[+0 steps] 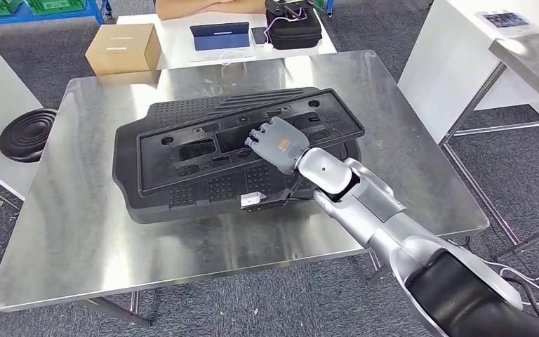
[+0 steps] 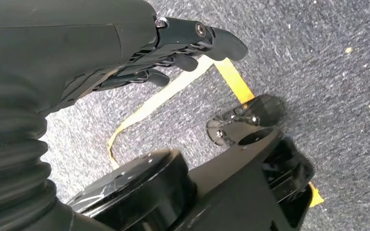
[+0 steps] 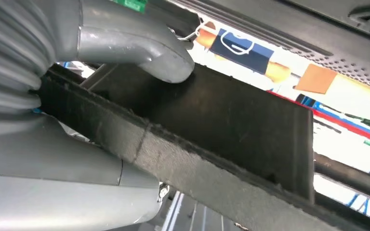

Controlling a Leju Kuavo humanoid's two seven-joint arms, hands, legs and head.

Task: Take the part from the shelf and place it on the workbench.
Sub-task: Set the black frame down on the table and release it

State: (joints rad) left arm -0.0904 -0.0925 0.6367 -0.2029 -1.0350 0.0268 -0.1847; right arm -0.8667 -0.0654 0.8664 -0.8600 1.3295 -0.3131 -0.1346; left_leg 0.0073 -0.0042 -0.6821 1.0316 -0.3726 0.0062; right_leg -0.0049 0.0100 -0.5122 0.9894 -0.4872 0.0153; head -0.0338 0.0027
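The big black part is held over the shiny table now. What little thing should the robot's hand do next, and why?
Probably keep its grip. The black part is still in the air over the steel workbench, and the right hand grips it, thumb hooked over an edge.

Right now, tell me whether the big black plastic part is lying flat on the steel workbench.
No: the big black plastic part is up in the air over the steel workbench, its near right edge held by the right robot hand.

Black ribbed part (image 1: 203, 161), shiny silver workbench (image 1: 77, 210), grey speckled carpet (image 1: 407, 28).
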